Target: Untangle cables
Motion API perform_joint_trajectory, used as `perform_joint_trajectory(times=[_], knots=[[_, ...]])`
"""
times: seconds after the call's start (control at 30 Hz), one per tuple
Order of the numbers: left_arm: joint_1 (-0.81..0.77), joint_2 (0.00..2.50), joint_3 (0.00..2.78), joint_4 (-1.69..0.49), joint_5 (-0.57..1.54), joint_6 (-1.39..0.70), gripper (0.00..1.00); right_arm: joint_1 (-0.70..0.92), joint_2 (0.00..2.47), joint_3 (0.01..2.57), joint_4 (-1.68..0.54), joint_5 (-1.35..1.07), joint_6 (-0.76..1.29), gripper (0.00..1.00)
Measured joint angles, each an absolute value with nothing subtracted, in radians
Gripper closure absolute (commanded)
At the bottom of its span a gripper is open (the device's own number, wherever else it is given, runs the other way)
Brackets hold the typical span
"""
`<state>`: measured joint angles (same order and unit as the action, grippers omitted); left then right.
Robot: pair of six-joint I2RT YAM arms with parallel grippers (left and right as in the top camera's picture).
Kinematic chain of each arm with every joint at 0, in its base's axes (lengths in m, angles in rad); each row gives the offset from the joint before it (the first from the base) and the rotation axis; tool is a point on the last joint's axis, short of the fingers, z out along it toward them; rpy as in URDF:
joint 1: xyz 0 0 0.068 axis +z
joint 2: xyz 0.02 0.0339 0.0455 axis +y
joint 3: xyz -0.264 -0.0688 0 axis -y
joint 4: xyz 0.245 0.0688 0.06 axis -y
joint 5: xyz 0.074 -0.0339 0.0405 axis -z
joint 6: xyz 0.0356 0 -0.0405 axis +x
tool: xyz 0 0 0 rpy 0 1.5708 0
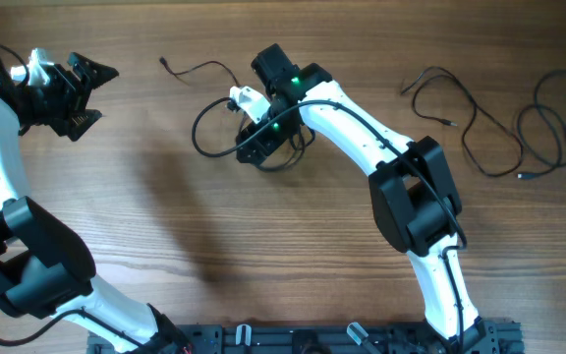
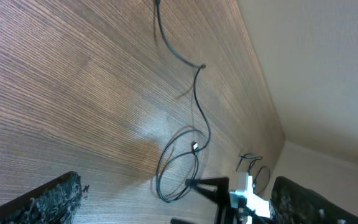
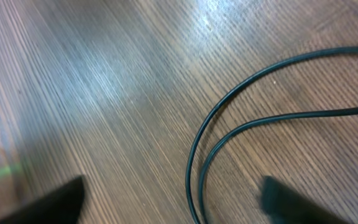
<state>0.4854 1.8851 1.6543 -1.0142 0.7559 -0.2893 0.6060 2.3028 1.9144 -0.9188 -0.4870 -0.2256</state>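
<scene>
The wooden table (image 1: 145,216) was brown, its grain running side to side. A thin black cable (image 1: 196,136) lay looped on it just above centre, toward 12 o'clock, its plug end (image 1: 164,62) trailing toward 11. More loose cables (image 1: 470,98) sprawled at 2 o'clock.

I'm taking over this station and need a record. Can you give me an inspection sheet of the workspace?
Surface: wooden table, no damage seen.
Job's things: centre cable looped under the right gripper; right cables spread loosely, apart from it.
Clutter: nothing seen.
Grippers: left gripper open, away from every cable; right gripper open, two strands lying between its fingers, not pinched.
Cables: black arm wires run along the right arm.
Surroundings: pale wall beyond the table edge.
</scene>
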Motion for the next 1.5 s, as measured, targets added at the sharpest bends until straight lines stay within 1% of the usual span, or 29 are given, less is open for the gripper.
perform_joint_trajectory(times=[0.13, 0.47, 0.63, 0.87, 0.9, 0.97, 1.0, 1.03, 1.17, 1.37, 1.47, 1.5], knots=[[0.485, 1.885, 1.654, -1.014, 0.756, -0.289, 0.0, 0.606, 2.303, 1.965, -0.899, -0.477, -0.209, 0.0], [0.485, 1.885, 1.654, -1.014, 0.756, -0.289, 0.0, 0.606, 2.303, 2.0, -0.598, -0.159, -0.187, 0.0], [0.485, 1.885, 1.654, -1.014, 0.756, -0.289, 0.0, 0.606, 2.313, 2.0, -0.556, -0.082, -0.186, 0.0], [0.485, 1.885, 1.654, -1.014, 0.756, -0.289, 0.0, 0.606, 2.392, 1.998, -0.539, -0.024, -0.187, 0.01], [0.485, 1.885, 1.654, -1.014, 0.756, -0.289, 0.0, 0.606, 2.405, 1.997, -0.532, -0.021, -0.187, 0.1], [0.485, 1.885, 1.654, -1.014, 0.756, -0.289, 0.0, 0.606, 2.421, 1.996, -0.514, -0.017, -0.183, 0.46], [0.485, 1.885, 1.654, -1.014, 0.756, -0.289, 0.0, 0.605, 2.424, 1.993, -0.504, -0.016, -0.186, 0.73], [0.485, 1.885, 1.654, -1.014, 0.756, -0.289, 0.0, 0.605, 2.424, 1.991, -0.5, -0.014, -0.186, 0.96], [0.485, 1.885, 1.654, -1.014, 0.756, -0.289, 0.0, 0.593, 2.424, 1.991, -0.533, -0.014, -0.166, 0.96], [0.485, 1.885, 1.654, -1.014, 0.756, -0.289, 0.0, 0.55, 2.406, 1.989, -0.724, -0.015, -0.112, 0.96], [0.485, 1.885, 1.654, -1.014, 0.756, -0.289, 0.0, 0.533, 2.372, 1.988, -0.801, -0.035, -0.086, 0.85], [0.485, 1.885, 1.654, -1.014, 0.756, -0.289, 0.0, 0.529, 2.347, 1.988, -0.83, -0.056, -0.075, 0.83]])
